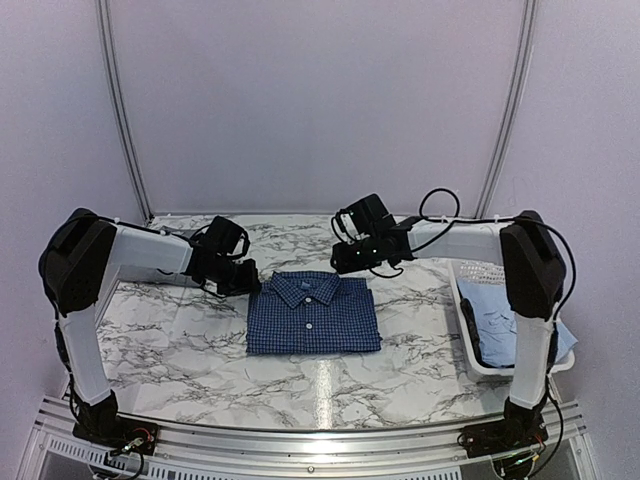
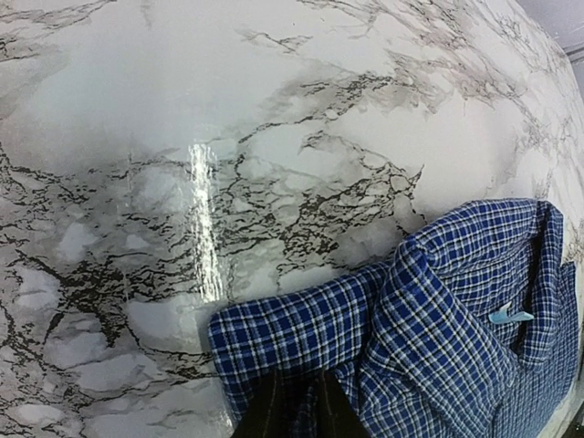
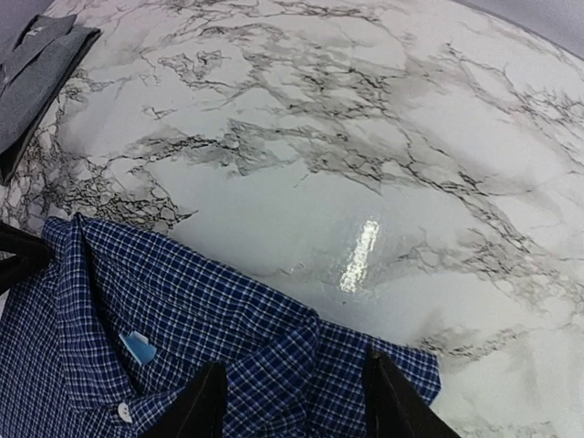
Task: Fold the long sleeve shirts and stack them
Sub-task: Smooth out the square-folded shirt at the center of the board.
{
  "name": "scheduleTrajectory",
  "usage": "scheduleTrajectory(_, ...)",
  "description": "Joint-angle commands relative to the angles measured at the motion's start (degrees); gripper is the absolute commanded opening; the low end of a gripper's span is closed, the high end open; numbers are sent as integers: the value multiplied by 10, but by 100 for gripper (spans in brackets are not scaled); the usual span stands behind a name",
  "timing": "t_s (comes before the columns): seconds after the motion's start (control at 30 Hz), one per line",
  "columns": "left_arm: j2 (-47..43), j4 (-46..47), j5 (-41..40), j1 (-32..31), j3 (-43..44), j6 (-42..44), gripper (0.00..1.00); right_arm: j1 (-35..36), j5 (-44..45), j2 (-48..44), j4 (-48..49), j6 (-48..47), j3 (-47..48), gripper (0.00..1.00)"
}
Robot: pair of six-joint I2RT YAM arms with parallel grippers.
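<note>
Top external view: dark blue checked shirt (image 1: 313,315) folded into a neat rectangle, collar up, flat on the marble surface (image 1: 180,340), between the two grippers and slightly nearer the arm bases than either. Left gripper (image 1: 250,280) down at the shirt's far left corner. Right gripper (image 1: 350,265) poised over the far right corner, just beside the collar. On the outer side of the right arm, well apart from its gripper, a white basket (image 1: 458,300) with a light blue shirt (image 1: 505,310) crumpled inside.

Left wrist view: two dark fingers (image 2: 269,411) close together, checked cloth in the narrow slit between them and directly beneath. Shoulder corner of the shirt just ahead of the gripper, collar and a small pale blue label (image 2: 509,317) off to its right. Cannot tell whether clamped on the fabric or merely resting against it.

Right wrist view: fingers (image 3: 205,401) spread wide, released, holding nothing, hovering over the shirt's other shoulder corner. Bare marble ahead of the gripper. Grey shirt (image 3: 41,82), folded, far ahead and to the left, well apart from this gripper. Dark tip of the left gripper off to the left, at the opposite shoulder of the checked shirt.
</note>
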Motion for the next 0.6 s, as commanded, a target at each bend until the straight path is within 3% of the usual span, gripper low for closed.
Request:
scheduleTrajectory(0.0,7,-13,-1,3,14,8,16,4,-47,64,2,8,50,49)
scheduleTrajectory(0.27,11,-15,-2,3,16,10,16,2,-42,99,-7,27,82,49)
scheduleTrajectory(0.37,12,-16,-4,4,17,11,16,3,-51,101,0,32,78,37)
scheduleTrajectory(0.5,13,-17,-4,4,19,12,16,3,-48,91,11,33,80,10)
scheduleTrajectory(0.57,13,-17,-3,4,19,12,16,4,-35,86,12,28,85,3)
